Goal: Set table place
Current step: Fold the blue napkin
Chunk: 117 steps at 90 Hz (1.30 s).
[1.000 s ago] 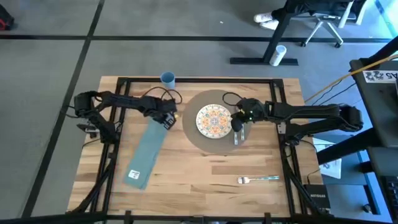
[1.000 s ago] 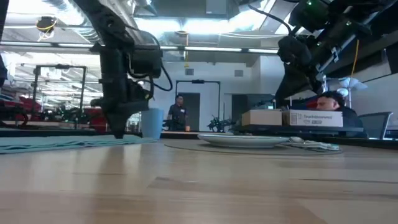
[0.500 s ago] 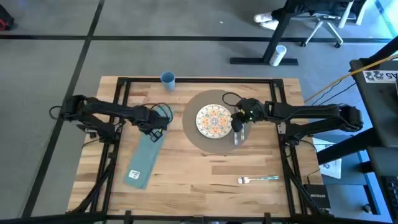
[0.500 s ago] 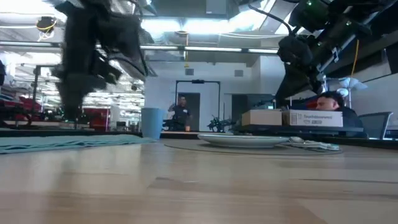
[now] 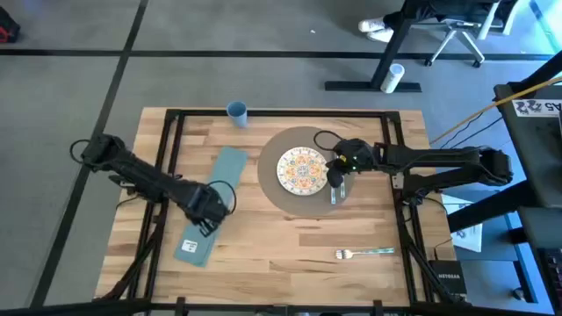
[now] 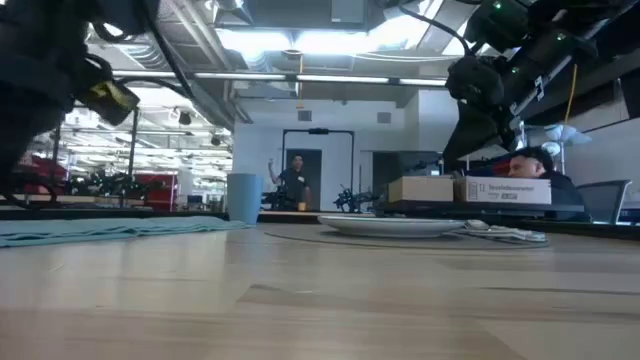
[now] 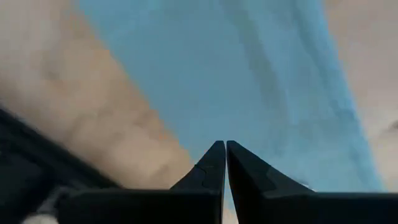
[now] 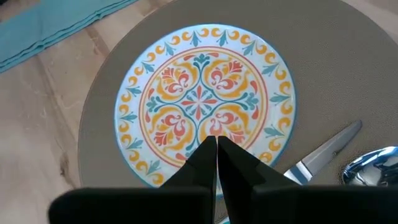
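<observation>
On the table (image 5: 290, 237) lies the round grey-brown placemat (image 5: 270, 186), the place, with a patterned plate (image 5: 302, 169) on its middle. A knife (image 8: 324, 155) and a spoon (image 8: 374, 165) lie on the mat to the plate's right. A long teal napkin (image 5: 226, 171) lies flat left of the mat. My left gripper (image 5: 212, 213) is shut over the napkin's near part. My right gripper (image 8: 216, 142) is shut and hangs above the plate's right rim (image 5: 337, 168), clear of it. My left gripper points down at the near part of the teal napkin with shut fingers (image 7: 211, 163). The fingers and the arm hide the tips' meeting with the cloth, so I cannot tell whether it touches the napkin.
A blue cup (image 5: 236, 111) stands at the table's far edge. A fork (image 5: 363, 254) lies near the front right. A white tag (image 5: 188, 247) sits on the napkin's near end. Bare wood stretches across the table's near half.
My left gripper has gone from the napkin's far end along the napkin toward the table's near edge, and now stands over its near part. The napkin lies where it was.
</observation>
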{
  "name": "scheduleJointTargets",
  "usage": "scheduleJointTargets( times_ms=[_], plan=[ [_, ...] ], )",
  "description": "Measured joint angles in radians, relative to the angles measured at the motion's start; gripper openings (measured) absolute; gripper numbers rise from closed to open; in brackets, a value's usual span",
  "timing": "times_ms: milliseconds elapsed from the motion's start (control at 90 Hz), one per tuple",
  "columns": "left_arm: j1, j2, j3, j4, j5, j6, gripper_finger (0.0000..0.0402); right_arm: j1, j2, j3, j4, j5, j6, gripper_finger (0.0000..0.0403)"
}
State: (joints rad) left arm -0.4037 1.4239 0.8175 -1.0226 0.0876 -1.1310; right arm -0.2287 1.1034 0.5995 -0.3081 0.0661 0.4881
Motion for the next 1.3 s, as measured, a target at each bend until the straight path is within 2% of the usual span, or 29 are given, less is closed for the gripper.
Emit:
scheduleJointTargets(
  times_ms=[89,322,622,800,967,1167,1300],
  plan=[
    [-0.029,0.000,-0.030,0.086,0.033,-0.020,0.0000,0.000,0.000,0.000,0.000,-0.004,0.000,0.0000],
    [-0.043,0.000,-0.080,0.203,0.036,-0.068,0.0000,0.000,0.000,0.000,0.001,-0.007,0.000,0.0000],
    [-0.026,0.033,-0.093,0.240,0.034,-0.054,0.0000,0.000,0.000,0.000,0.001,-0.015,0.000,0.0000],
    [0.009,0.105,-0.090,0.309,0.051,0.023,0.0000,0.000,0.000,0.000,0.000,-0.018,0.000,0.0000],
    [0.089,0.148,-0.086,0.412,0.053,0.115,0.0000,0.000,0.000,0.000,-0.001,-0.025,0.000,0.0000],
    [0.196,0.153,-0.064,0.506,-0.085,0.240,0.0000,0.000,0.000,0.000,0.000,-0.026,0.000,0.0000],
    [0.243,0.160,-0.012,0.499,-0.122,0.352,0.0000,0.000,0.000,0.000,0.000,-0.029,0.000,0.0000]
  ],
)
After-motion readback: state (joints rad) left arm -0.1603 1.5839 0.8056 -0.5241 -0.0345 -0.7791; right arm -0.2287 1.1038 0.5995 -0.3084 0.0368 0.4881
